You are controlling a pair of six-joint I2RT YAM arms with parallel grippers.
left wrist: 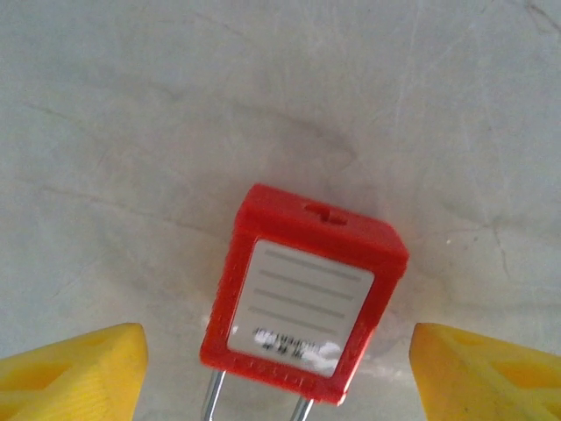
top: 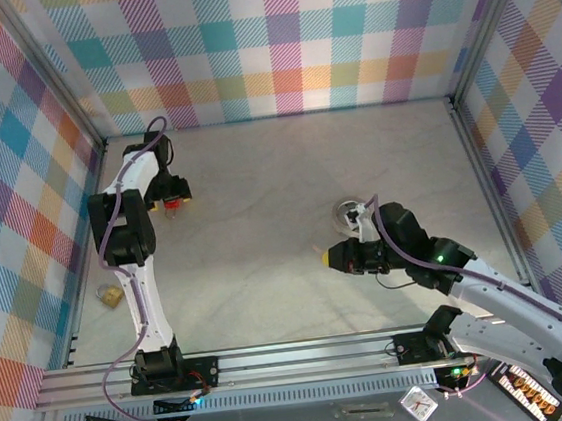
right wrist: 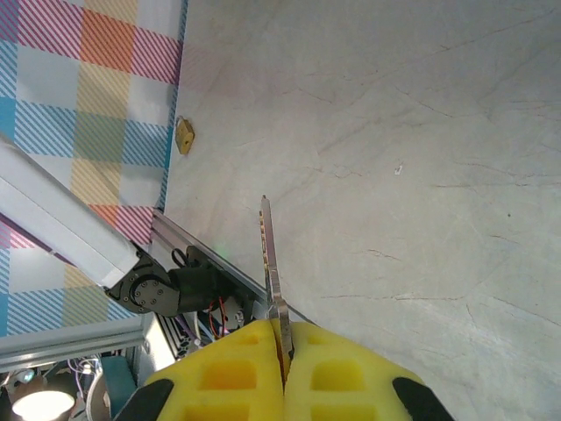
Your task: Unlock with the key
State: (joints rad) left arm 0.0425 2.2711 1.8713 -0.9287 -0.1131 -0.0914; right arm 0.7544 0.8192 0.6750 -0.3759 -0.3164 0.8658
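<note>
Left wrist view: the red padlock (left wrist: 302, 303) lies flat on the pale table (left wrist: 131, 105), label side up, with its metal shackle (left wrist: 211, 402) pointing toward the camera. The left gripper (top: 172, 192) has its yellow fingers (left wrist: 74, 368) spread to either side of the padlock, clear of its body. From above, the padlock sits at the far left of the table, near the checked wall (top: 18, 198). The key (right wrist: 270, 263) is well apart from it, toward the right. It is pinched in the right gripper (right wrist: 285, 342), whose tips are pressed together on it, the blade sticking out past them. A small brass-coloured block (right wrist: 184, 136) lies by the left wall.
</note>
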